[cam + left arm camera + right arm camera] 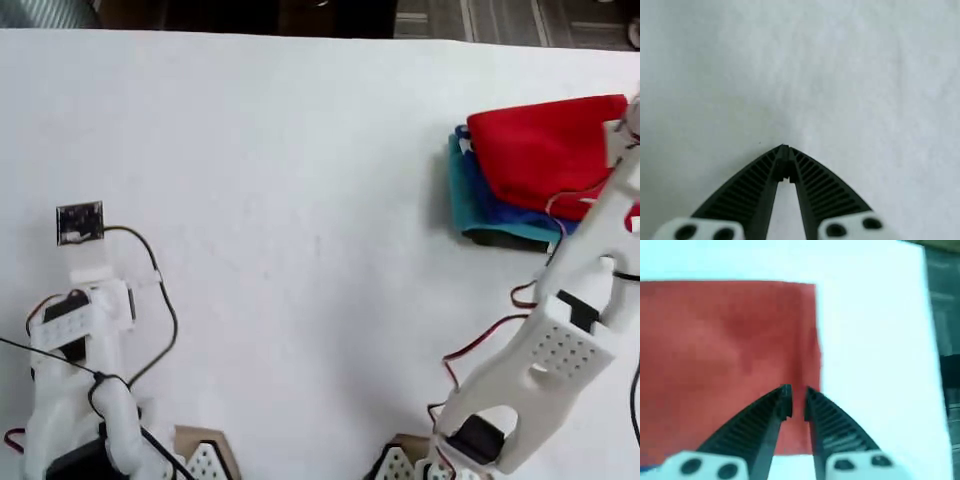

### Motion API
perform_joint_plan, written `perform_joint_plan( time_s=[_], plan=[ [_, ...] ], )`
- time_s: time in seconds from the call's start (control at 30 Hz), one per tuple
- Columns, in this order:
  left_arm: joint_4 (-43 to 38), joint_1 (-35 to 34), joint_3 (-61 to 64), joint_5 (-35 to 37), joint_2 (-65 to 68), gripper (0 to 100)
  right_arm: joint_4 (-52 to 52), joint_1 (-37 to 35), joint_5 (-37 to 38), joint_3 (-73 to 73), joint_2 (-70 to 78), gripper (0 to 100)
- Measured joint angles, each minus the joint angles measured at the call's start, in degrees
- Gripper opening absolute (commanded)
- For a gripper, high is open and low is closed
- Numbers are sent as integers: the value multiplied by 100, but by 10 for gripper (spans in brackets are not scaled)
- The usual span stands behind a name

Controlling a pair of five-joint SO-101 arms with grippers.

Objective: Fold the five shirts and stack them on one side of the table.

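Right pincer (796,402) hangs just above the red shirt (725,355), tips a narrow gap apart with nothing between them, at the edge of the folded cloth. That shirt tops the stack (495,215) near the right edge of the white worktop (300,200), toward its far-right corner. Beneath it lie a blue layer (492,195), a teal layer (462,200) and something darker at the bottom; I cannot count five from here. My left pincer (784,162) is closed tip to tip over bare worktop by the near-left corner, holding nothing. With the shirts gathered in that one pile, I judge the folding done and the stacking at its close. What remains, by my reckoning, is to lift my right arm (560,340) straight off without snagging the red fold, which sits a little crooked on the pile. No label, brand or writing can be read on any shirt.
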Motion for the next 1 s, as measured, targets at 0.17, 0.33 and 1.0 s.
perform_joint_plan(
  time_s=[0.17,0.33,1.0],
  plan=[
    [0,0,0,0,0,27,1327,-519,0,9,26,21],
    [0,-9,0,0,0,27,1398,-712,0,1046,62,21],
    [0,-9,0,0,0,27,1319,-1204,123,1908,-730,21]
  ],
)
